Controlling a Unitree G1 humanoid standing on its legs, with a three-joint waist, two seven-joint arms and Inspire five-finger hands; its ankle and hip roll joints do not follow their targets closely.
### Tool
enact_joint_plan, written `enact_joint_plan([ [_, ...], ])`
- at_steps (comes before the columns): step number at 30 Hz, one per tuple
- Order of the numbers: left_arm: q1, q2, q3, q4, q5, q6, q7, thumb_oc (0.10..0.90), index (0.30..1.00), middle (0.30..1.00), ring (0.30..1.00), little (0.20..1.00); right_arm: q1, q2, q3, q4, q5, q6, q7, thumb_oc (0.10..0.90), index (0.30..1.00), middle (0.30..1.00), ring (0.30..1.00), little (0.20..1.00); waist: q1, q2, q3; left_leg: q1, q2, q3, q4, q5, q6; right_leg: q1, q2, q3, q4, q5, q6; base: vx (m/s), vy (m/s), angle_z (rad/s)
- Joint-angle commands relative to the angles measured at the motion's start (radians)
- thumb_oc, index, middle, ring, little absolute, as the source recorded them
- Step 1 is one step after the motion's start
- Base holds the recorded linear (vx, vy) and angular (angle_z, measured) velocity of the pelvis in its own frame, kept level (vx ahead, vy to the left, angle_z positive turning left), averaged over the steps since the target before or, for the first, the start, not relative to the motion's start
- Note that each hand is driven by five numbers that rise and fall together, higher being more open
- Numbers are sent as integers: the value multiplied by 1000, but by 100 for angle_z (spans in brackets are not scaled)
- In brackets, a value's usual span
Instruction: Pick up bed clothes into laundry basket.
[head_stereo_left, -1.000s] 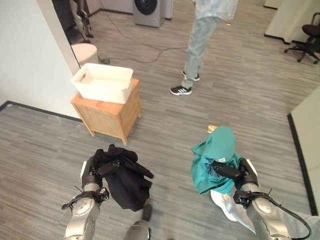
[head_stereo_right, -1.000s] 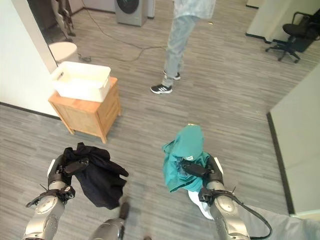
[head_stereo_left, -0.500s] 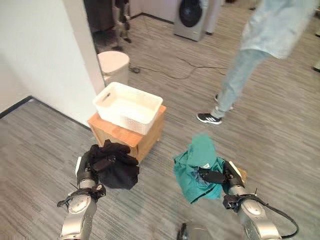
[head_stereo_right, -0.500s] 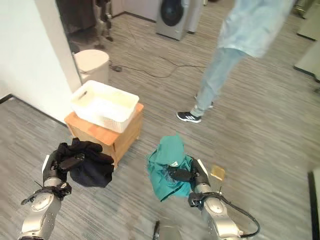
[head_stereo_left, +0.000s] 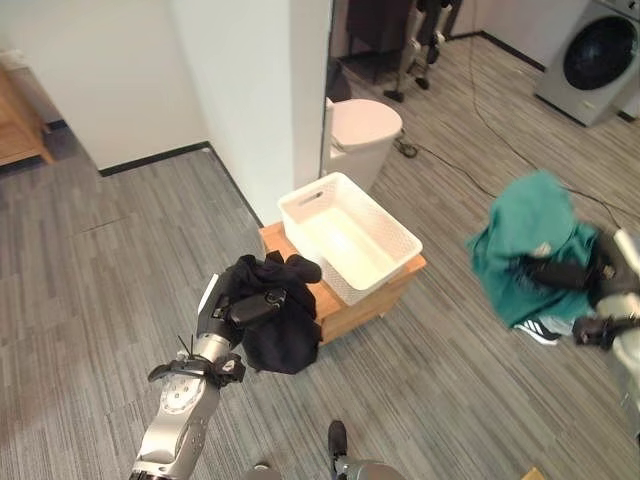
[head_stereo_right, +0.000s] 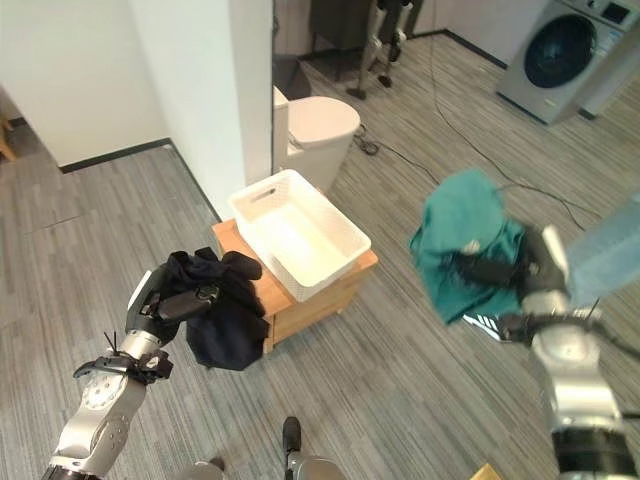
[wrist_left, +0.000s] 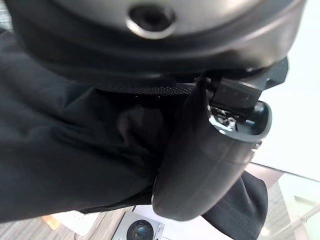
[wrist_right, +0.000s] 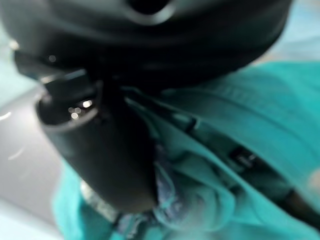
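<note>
**Two garments in hand, basket within reach**

At about 8 o'clock in the left eye view, the left robot hand (head_stereo_left: 238, 310) has its fingers curled round a black garment (head_stereo_left: 275, 335), which hangs in a bunch against the near corner of the wooden stand (head_stereo_left: 375, 297). The white laundry basket (head_stereo_left: 350, 235) sits on that stand near the centre, empty as far as can be seen. At 3 o'clock the right robot hand (head_stereo_left: 560, 272) is clamped on a teal garment (head_stereo_left: 520, 245), held up clear of the floor and well apart from the basket.

To do the drop well, I would judge the black bundle should be lifted above the basket's near rim before release, since its hanging tail could catch on the stand's edge or drape outside. The teal piece needs carrying across toward 12 o'clock of the stand, then letting go over the basket's middle.

The head views give the layout: basket, stand, a white toilet (head_stereo_left: 362, 128) beyond. The left wrist view adds the grip itself, the thumb (wrist_left: 210, 165) pressed into black cloth; the right wrist view likewise shows teal folds (wrist_right: 240, 150) pinched under its thumb.
</note>
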Motion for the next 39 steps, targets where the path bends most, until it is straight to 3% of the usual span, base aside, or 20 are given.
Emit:
enact_joint_plan([
  [1,-11,105,25,-186,-54,-128,-32,400,300,300,300,300,-198,-163,53,37,-58,-97,-38,400,300,300,300,300,52,-47,-98,-28,-35,49,-189,100,9,47,-28,-20,62,-126,117,87,-164,88],
  [2,11,122,22,-188,-64,-129,-39,400,300,300,300,300,-292,-217,147,83,-115,-92,-36,400,300,300,300,300,59,-40,-107,-23,-55,43,-236,125,18,44,-14,-22,61,-126,115,113,-202,67],
  [6,54,179,12,-206,-100,-121,-51,400,300,300,300,300,-607,-247,412,212,-168,-70,-42,400,300,300,300,300,85,-37,-120,-15,-76,25,-290,155,18,37,14,-10,68,-136,106,92,-66,18],
  [8,61,193,5,-215,-119,-119,-50,400,300,300,300,300,-775,-213,557,314,-167,-66,-51,400,300,300,300,300,87,-29,-122,-24,-84,21,-299,166,16,39,17,-12,56,-136,105,44,-13,-12],
  [9,63,189,9,-216,-119,-119,-50,400,300,300,300,300,-797,-209,578,323,-165,-68,-51,400,300,300,300,300,83,-26,-123,-25,-84,21,-299,166,16,38,16,-12,55,-135,105,41,-7,-1],
  [12,65,218,-18,-221,-137,-116,-48,400,300,300,300,300,-997,-103,771,499,-236,-44,-66,400,300,300,300,300,97,-11,-126,-49,-95,26,-300,174,22,38,16,-14,39,-131,107,67,34,6],
  [15,63,221,-19,-221,-142,-117,-45,400,300,300,300,300,-1048,-57,809,554,-260,-29,-75,400,300,300,300,300,100,1,-123,-59,-98,29,-300,178,24,33,16,-10,30,-130,107,21,43,6],
  [18,62,247,-19,-225,-153,-122,-33,400,300,300,300,300,-1131,43,864,724,-333,-8,-104,400,300,300,300,300,124,15,-106,-100,-108,24,-300,185,26,6,10,-13,8,-119,110,-1,57,6],
  [24,80,271,4,-247,-173,-130,-26,400,300,300,300,300,-1210,114,899,868,-366,10,-128,400,300,300,300,300,143,41,-81,-152,-121,18,-300,196,30,-41,4,-8,-4,-106,112,-8,24,4],
  [32,74,284,13,-263,-170,-141,-11,400,300,300,300,300,-1251,191,903,924,-370,20,-135,400,300,300,300,300,150,77,-35,-214,-126,25,-300,207,36,-117,5,16,5,-97,109,-61,35,-2],
  [34,64,284,13,-258,-173,-147,-12,400,300,300,300,300,-1207,218,892,874,-313,4,-90,400,300,300,300,300,150,85,-17,-233,-124,32,-300,210,40,-145,6,30,11,-94,108,-59,26,-9],
  [35,63,285,12,-257,-173,-147,-13,400,300,300,300,300,-1205,217,891,872,-313,5,-89,417,326,326,326,326,151,84,-19,-235,-124,33,-300,210,40,-147,6,31,12,-94,108,-45,18,-8],
  [36,57,287,13,-251,-171,-148,-17,400,300,300,300,300,-1188,233,898,892,-276,8,-38,800,900,900,900,900,152,85,-13,-241,-123,36,-300,211,42,-158,7,36,13,-92,107,-15,11,-9],
  [39,53,288,13,-256,-172,-148,-23,400,300,300,300,300,-1224,243,913,916,-209,11,-27,800,900,900,900,900,150,85,-6,-249,-119,44,-300,212,45,-169,9,50,15,-89,105,-15,16,-13],
])
